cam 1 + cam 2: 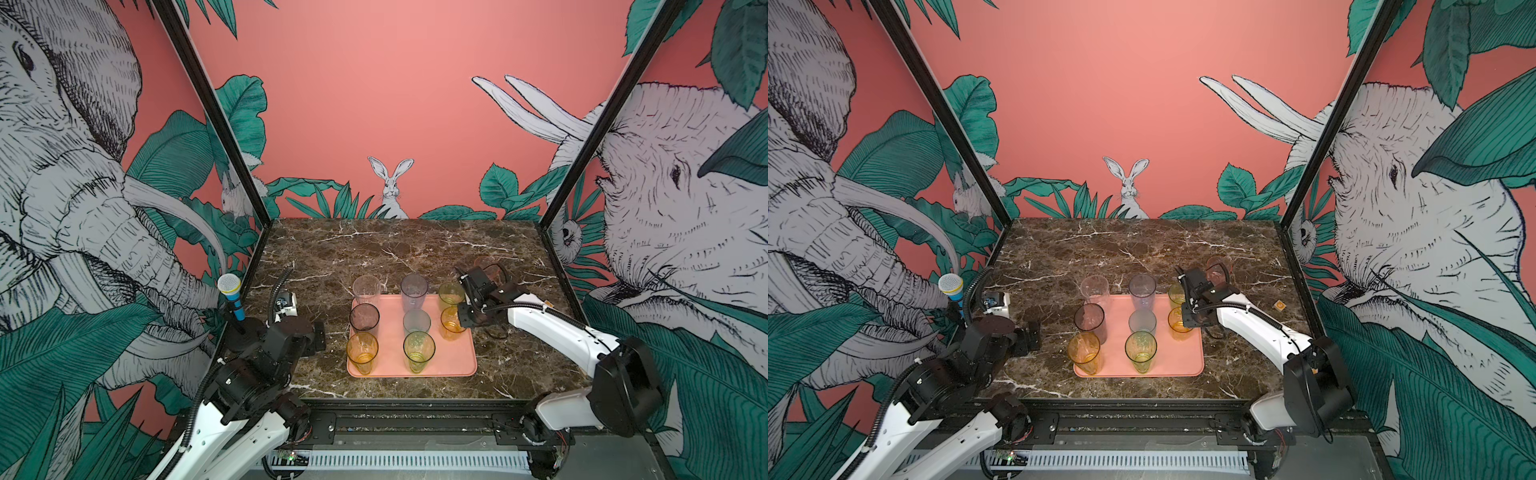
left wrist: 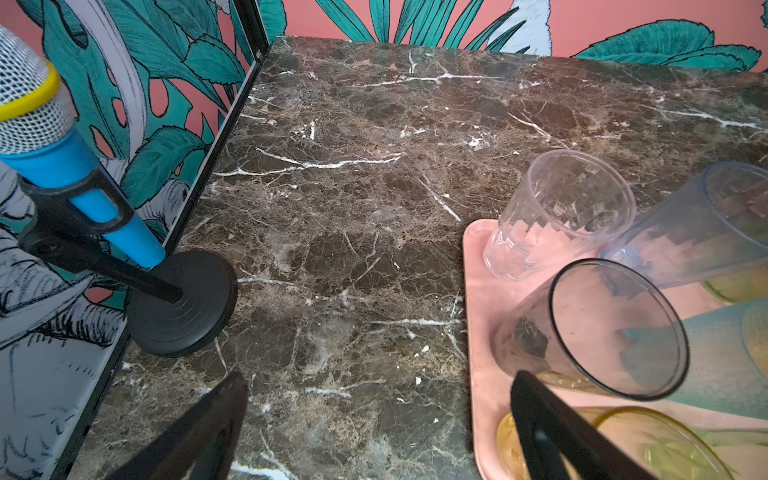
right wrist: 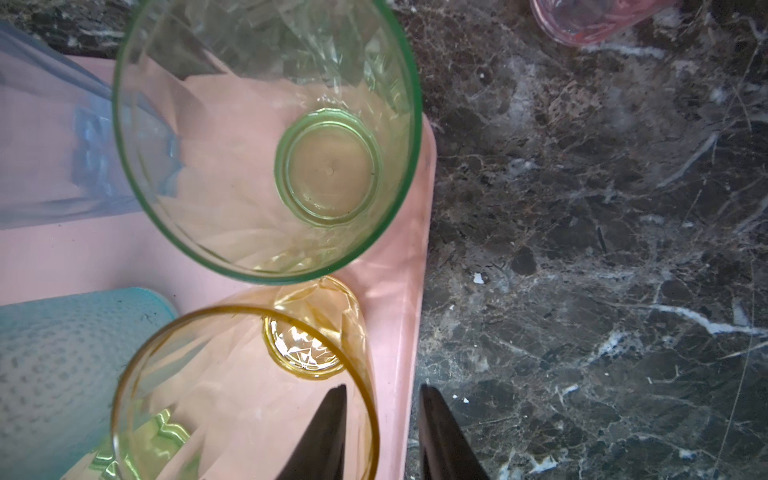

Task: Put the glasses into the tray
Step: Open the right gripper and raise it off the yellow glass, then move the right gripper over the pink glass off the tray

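Eight glasses stand upright on the tray (image 1: 457,361), mouths up, long axes vertical, in three rows that leave the near-right corner free, probably for the last one. Left gripper (image 2: 374,432) hangs parked beside the tray's left edge, jaws spread wide, holding nothing. Right gripper (image 3: 380,432) straddles the rim of the short amber glass (image 3: 232,390) at the tray's right edge: one finger inside, one outside, gap visible, so it looks released. Farthest, the pink glass (image 1: 484,264) sits upright on the marble table (image 1: 374,249), off the tray.
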You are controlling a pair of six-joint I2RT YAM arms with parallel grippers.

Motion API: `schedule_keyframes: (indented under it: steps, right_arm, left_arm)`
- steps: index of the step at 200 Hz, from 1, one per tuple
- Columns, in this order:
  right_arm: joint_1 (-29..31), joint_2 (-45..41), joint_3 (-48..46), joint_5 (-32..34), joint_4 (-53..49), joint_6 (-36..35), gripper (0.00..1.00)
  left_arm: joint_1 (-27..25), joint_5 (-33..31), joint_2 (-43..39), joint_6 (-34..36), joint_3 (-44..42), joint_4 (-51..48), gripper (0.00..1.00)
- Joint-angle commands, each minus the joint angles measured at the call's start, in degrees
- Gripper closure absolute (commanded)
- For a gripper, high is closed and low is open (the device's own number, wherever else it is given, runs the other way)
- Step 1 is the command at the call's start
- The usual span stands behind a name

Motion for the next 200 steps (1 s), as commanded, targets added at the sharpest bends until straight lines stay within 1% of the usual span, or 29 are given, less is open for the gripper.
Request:
schedule_keyframes:
  steps: [1, 30, 58, 91, 107, 129, 152, 200]
  right_arm:
    - [-0.25, -2.33, 2.46, 0.96, -2.82, -0.16, 0.65]
    - [-0.25, -3.71, 4.62, 1.93, -4.6, -1.24, 0.62]
    - [-0.95, -5.27, 6.11, 4.57, -4.9, -1.66, 0.61]
    - [-5.72, -7.35, 6.03, 4.9, -2.48, -1.03, 0.6]
    - [-8.03, -7.48, 6.09, 4.7, -0.8, -1.9, 0.56]
    - [-10.81, -5.95, 7.85, 4.9, 0.4, -3.43, 0.5]
    - [-13.61, -3.18, 10.22, 5.23, 1.28, -4.47, 0.48]
    - [-19.17, 3.12, 14.54, 2.27, 4.43, -4.5, 0.47]
  left_arm:
    - [0.13, -0.3, -0.21, -0.41, -0.49, 0.02, 0.01]
    - [0.16, -0.29, -0.15, -0.41, -0.46, -0.07, 0.01]
    - [0.05, -0.44, -0.12, -0.33, -0.33, -0.09, 0.01]
    - [0.11, -0.43, -0.01, -0.31, -0.37, -0.17, 0.01]
    - [0.09, -0.51, 0.06, -0.25, -0.35, -0.13, 0.01]
    - [0.1, -0.46, 0.31, -0.13, -0.22, -0.17, 0.01]
    - [0.12, -0.6, 0.48, -0.24, -0.25, -0.19, 0.01]
    - [0.1, -0.79, 0.62, -0.33, -0.27, -0.25, 0.0]
